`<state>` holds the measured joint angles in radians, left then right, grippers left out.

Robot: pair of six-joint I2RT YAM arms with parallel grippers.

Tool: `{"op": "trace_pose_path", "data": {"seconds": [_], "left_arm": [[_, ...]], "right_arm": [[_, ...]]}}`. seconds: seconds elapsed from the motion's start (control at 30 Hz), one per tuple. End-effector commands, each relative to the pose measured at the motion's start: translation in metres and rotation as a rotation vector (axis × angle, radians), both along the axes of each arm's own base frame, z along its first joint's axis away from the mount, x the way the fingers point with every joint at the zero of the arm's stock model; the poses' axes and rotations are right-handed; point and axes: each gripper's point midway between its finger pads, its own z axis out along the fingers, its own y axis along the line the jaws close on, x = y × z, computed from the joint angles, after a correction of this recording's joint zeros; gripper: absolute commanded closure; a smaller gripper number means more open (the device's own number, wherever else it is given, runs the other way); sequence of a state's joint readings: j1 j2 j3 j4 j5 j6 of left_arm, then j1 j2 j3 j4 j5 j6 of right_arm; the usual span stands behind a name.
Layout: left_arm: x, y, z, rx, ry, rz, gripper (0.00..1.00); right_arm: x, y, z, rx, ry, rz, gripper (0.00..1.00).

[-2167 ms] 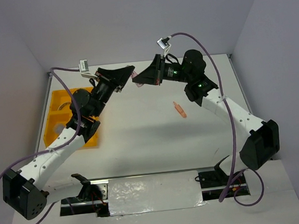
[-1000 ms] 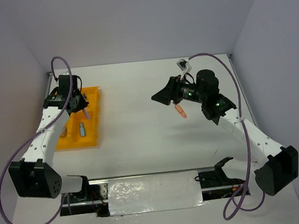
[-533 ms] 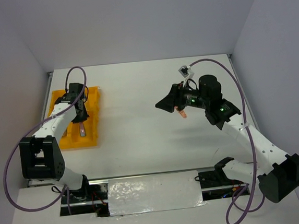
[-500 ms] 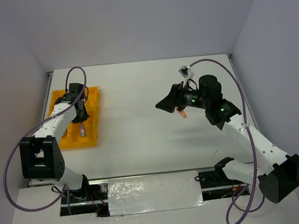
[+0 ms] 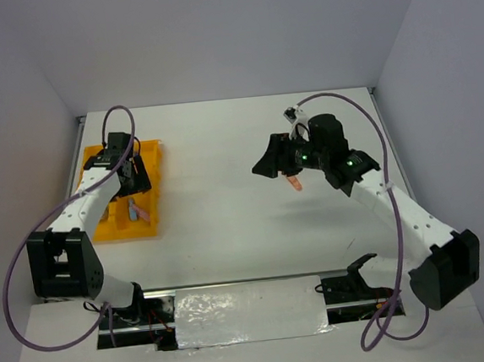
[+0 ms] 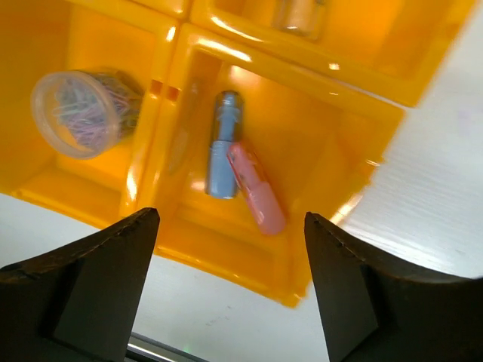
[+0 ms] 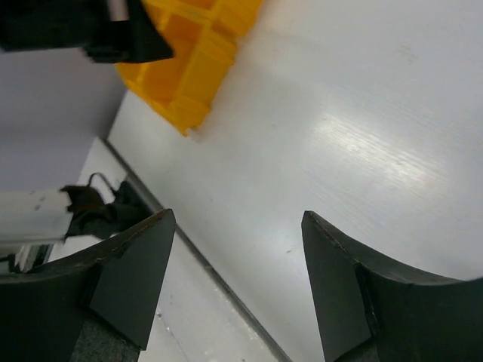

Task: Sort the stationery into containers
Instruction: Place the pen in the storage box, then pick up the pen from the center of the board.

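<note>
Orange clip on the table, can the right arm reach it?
Probably yes. The orange clip lies alone on the table beside the open, empty right pincer, with nothing covering it. The pincer isn't aimed at it, so it must turn first.

The two tools, which met over the far middle of the tabletop, have parted. The left tool has let the pink piece go; it now lies in a tray compartment, touching the blue piece. The right tool has swung back near the orange piece.
</note>
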<state>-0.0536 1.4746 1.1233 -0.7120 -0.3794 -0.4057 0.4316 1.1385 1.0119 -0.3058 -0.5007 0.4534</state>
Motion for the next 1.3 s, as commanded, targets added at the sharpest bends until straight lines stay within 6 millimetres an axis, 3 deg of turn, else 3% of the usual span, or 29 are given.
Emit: {"op": "trace_pose_path", "data": {"seconds": [0.0,0.03,0.1,0.13,0.23,0.4,0.5,0.7,0.83,1.17,1.27], "left_arm": [[0.006,-0.025,0.048,-0.144,-0.127,-0.033,0.08],[0.008,-0.035,0.054,-0.189,-0.146,-0.071,0.05],[0.008,-0.054,0.069,-0.258,-0.194,-0.138,0.01],[0.007,-0.069,0.074,-0.301,-0.203,-0.190,0.01],[0.000,-0.086,0.086,-0.346,-0.232,-0.254,0.01],[-0.011,-0.099,0.081,-0.403,-0.219,-0.319,0.01],[-0.016,-0.105,0.078,-0.428,-0.209,-0.345,0.01],[-0.019,-0.112,0.079,-0.462,-0.216,-0.387,0.01],[-0.018,-0.120,0.082,-0.499,-0.223,-0.415,0.01],[-0.016,-0.122,0.083,-0.495,-0.230,-0.447,0.01],[-0.015,-0.122,0.083,-0.497,-0.232,-0.451,0.01]], "right_arm": [[0.032,-0.034,-0.036,-0.238,0.086,-0.177,0.23],[0.041,-0.039,-0.060,-0.315,0.143,-0.197,0.21],[0.051,-0.062,-0.080,-0.485,0.185,-0.261,0.20],[0.053,-0.071,-0.104,-0.569,0.248,-0.269,0.20],[0.068,-0.091,-0.128,-0.728,0.249,-0.308,0.20],[0.085,-0.088,-0.145,-0.771,0.224,-0.229,0.20],[0.098,-0.096,-0.147,-0.797,0.217,-0.244,0.20],[0.103,-0.101,-0.184,-0.835,0.299,-0.169,0.25],[0.109,-0.103,-0.191,-0.832,0.315,-0.167,0.26],[0.097,-0.113,-0.237,-0.881,0.437,-0.147,0.32],[0.093,-0.112,-0.249,-0.883,0.472,-0.133,0.44]]}}
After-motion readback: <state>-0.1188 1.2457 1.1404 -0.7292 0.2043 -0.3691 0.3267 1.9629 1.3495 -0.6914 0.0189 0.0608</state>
